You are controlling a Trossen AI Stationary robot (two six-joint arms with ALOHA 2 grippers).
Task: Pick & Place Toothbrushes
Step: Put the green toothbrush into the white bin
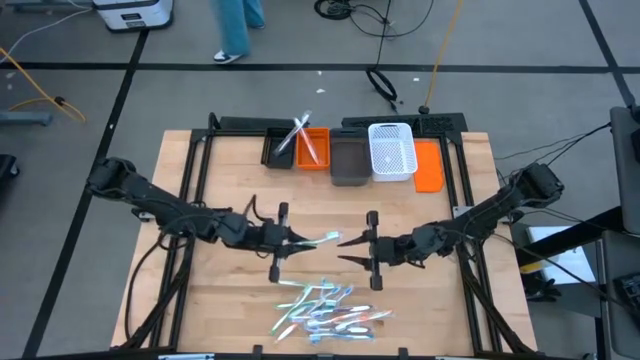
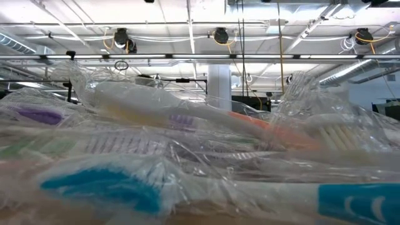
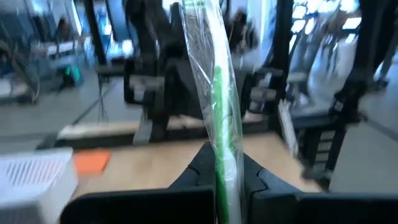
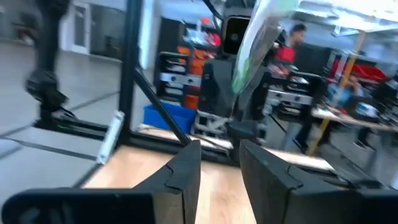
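Observation:
My left gripper is over the table's middle, shut on a green toothbrush in clear wrap, which sticks out toward the right arm. My right gripper faces it from the right, open, its fingertips just short of the toothbrush's free end. In the right wrist view the wrapped toothbrush shows beyond the open gripper. A pile of several wrapped toothbrushes lies near the table's near edge and fills the low view. A few more toothbrushes stick out of the orange bin. My left gripper pinches the green toothbrush by one end between its two fingers. The fingers come level from the table's left and lie along the toothbrush. The rest of it sticks straight out past the fingertips, lifted clear of the table.
A row of bins stands at the far edge: a black bin, the orange bin, a dark brown bin, a white slotted basket and an orange tray. Bare wood lies left of the pile. A person's legs stand beyond the table.

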